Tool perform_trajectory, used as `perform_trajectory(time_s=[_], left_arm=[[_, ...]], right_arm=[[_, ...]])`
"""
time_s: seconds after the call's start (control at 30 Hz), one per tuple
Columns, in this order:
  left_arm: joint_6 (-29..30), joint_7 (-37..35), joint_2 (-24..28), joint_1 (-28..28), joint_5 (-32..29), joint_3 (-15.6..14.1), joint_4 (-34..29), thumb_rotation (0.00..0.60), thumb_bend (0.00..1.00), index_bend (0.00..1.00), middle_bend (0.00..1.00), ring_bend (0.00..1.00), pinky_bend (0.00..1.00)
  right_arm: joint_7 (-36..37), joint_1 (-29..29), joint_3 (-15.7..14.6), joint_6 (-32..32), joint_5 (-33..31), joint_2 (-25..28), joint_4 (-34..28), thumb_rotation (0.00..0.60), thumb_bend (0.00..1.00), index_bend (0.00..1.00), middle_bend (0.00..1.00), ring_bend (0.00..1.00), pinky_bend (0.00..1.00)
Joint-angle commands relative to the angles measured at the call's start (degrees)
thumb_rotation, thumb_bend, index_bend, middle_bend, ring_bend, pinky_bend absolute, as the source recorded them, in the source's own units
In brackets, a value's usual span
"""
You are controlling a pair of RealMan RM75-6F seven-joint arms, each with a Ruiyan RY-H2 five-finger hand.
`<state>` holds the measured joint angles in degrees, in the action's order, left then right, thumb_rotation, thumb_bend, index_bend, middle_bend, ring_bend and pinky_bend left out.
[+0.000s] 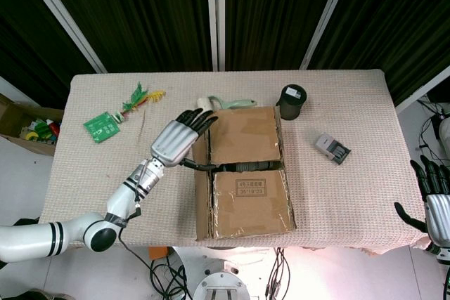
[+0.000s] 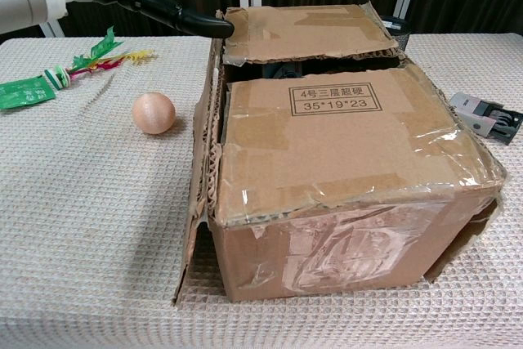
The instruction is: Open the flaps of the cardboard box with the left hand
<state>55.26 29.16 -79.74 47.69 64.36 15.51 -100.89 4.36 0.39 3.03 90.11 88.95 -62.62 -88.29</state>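
Observation:
The cardboard box (image 1: 246,173) (image 2: 343,202) stands mid-table. Its far flap (image 1: 242,135) (image 2: 306,30) and its near flap (image 1: 252,201) (image 2: 335,132), the near one printed "35*19*23", lie roughly flat with a dark gap between them. The left side flap (image 1: 202,194) (image 2: 200,194) is folded out and hangs down the box's left side. My left hand (image 1: 179,138) (image 2: 176,10) reaches over the box's left edge, fingers stretched out, with one dark fingertip above the gap's left end. It holds nothing. My right hand (image 1: 436,201) hangs off the table's right edge, fingers apart and empty.
A black cylinder (image 1: 293,101) stands behind the box to the right, and a grey device (image 1: 332,148) (image 2: 486,116) lies right of it. An orange ball (image 2: 154,113), a feather toy (image 1: 140,98) (image 2: 102,55) and a green card (image 1: 102,126) lie to the left. A white object (image 1: 225,102) sits behind the box.

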Motion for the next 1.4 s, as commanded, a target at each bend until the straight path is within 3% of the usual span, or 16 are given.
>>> perform_trajectory(time_s=[0.03, 0.23, 0.43, 0.73, 0.93, 1.03, 1.13, 1.23, 1.4], left_arm=[[0.41, -0.05, -0.09, 0.29, -0.09, -0.2, 0.04, 0.139, 0.06, 0.0, 0.04, 0.02, 0.14], [0.85, 0.81, -0.98, 1.4, -0.95, -0.72, 0.41, 0.139, 0.06, 0.0, 0.04, 0.02, 0.14], [0.31, 4.13, -3.58, 4.02, -1.07, -1.66, 0.25, 0.234, 0.06, 0.0, 0.04, 0.02, 0.14], [0.93, 10.15, -11.27, 10.21, -7.25, 1.25, 4.9, 0.234, 0.06, 0.0, 0.04, 0.02, 0.14], [2.6, 15.99, -14.06, 13.29, -11.54, 1.52, 8.95, 0.24, 0.07, 0.0, 0.04, 0.02, 0.14], [3.6, 17.29, -14.55, 13.66, -10.99, 0.38, 9.6, 0.292, 0.1, 0.0, 0.03, 0.02, 0.14], [4.32, 17.73, -15.07, 13.87, -9.29, -0.82, 10.0, 0.381, 0.12, 0.0, 0.02, 0.02, 0.14], [5.45, 17.92, -15.77, 14.13, -7.64, -1.19, 10.99, 0.414, 0.15, 0.0, 0.02, 0.02, 0.14], [8.19, 18.58, -15.97, 14.02, -5.29, -1.11, 10.79, 0.465, 0.32, 0.0, 0.02, 0.02, 0.14]], right_arm=[[0.26, -0.06, 0.08, -0.16, -0.36, 0.07, 0.28, 0.6, 0.21, 0.0, 0.0, 0.0, 0.0], [1.0, -0.01, 0.14, -0.05, -0.22, -0.01, 0.78, 0.6, 0.21, 0.0, 0.0, 0.0, 0.0], [1.81, -0.08, 0.14, 0.07, -0.18, 0.24, 1.36, 0.6, 0.21, 0.0, 0.0, 0.0, 0.0], [2.15, -0.17, 0.02, -0.04, -0.28, 0.28, 1.63, 0.6, 0.21, 0.0, 0.0, 0.0, 0.0], [3.24, -0.48, -0.07, 0.07, -0.54, 0.18, 2.63, 0.6, 0.21, 0.0, 0.0, 0.0, 0.0], [3.99, -0.48, 0.1, -0.19, -1.08, 0.1, 3.4, 0.6, 0.21, 0.0, 0.0, 0.0, 0.0], [4.22, -0.25, 0.14, -0.87, -1.43, -0.29, 4.25, 0.6, 0.21, 0.0, 0.0, 0.0, 0.0], [3.91, -0.07, 0.03, -1.33, -1.44, -0.79, 4.76, 0.6, 0.21, 0.0, 0.0, 0.0, 0.0], [4.01, -0.1, 0.16, -1.06, -1.44, -1.04, 5.05, 0.6, 0.22, 0.0, 0.0, 0.0, 0.0]])
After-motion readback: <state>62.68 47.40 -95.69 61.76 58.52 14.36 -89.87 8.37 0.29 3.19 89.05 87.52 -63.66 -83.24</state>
